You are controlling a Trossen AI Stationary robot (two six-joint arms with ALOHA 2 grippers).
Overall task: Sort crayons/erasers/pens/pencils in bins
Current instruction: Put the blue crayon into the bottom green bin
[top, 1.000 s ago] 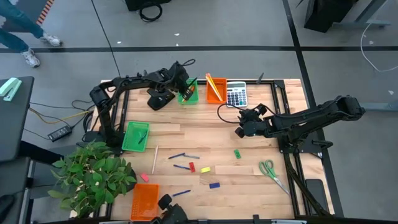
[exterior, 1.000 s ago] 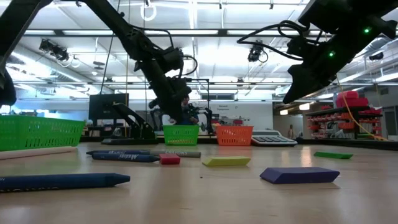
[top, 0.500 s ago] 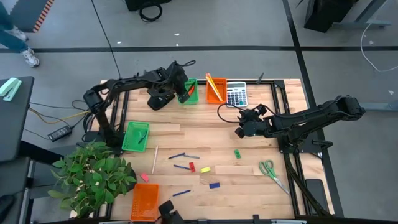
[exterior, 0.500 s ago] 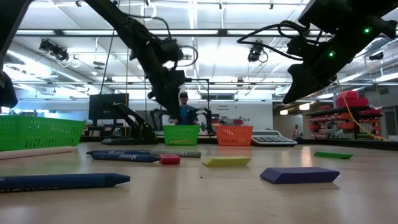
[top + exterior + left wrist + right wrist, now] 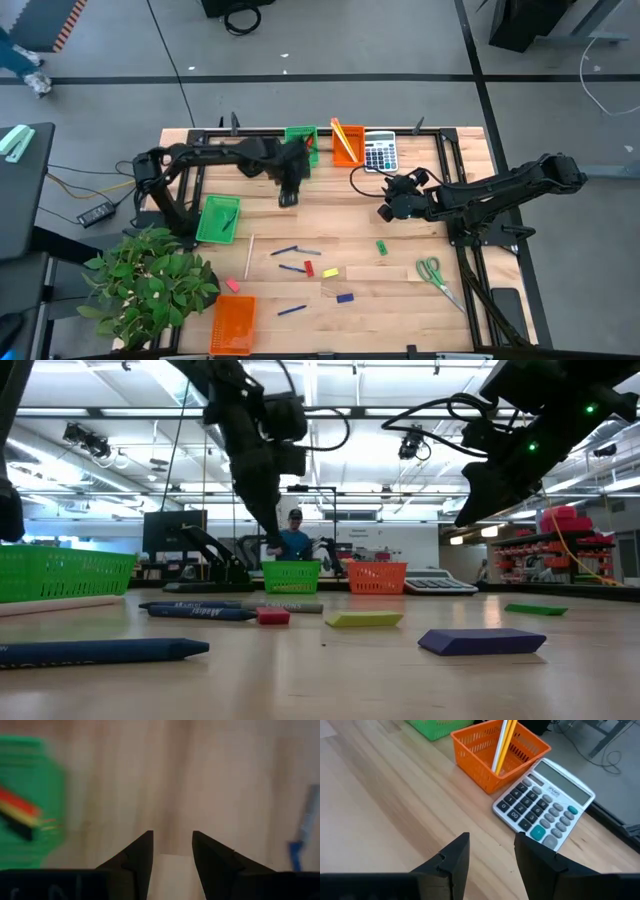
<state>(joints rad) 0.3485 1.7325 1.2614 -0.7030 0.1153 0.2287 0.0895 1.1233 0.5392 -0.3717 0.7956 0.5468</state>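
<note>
Two tools are in play, and yours on the left has just shifted: the left tool [image 5: 289,197], which a second ago hung over the far green bin [image 5: 300,137], has swung nearer and now hovers above bare bench [image 5: 330,220], its jaws parted with nothing between them. A red crayon [image 5: 311,145] lies in that green bin, so you can judge that drop as done and the arm as free to fetch another piece. You see that arm stretched low from the left edge, wrist bent down toward the wood. Most of the loose items wait nearer you: blue crayons [image 5: 285,250], a red eraser [image 5: 308,269], a yellow eraser [image 5: 331,272], a blue eraser [image 5: 344,297] and a pale pencil [image 5: 249,257]. Yellow pencils [image 5: 340,136] stand in the far orange bin [image 5: 347,146]. The right tool [image 5: 387,212] has not moved, parted and empty, near the calculator [image 5: 380,152].
</note>
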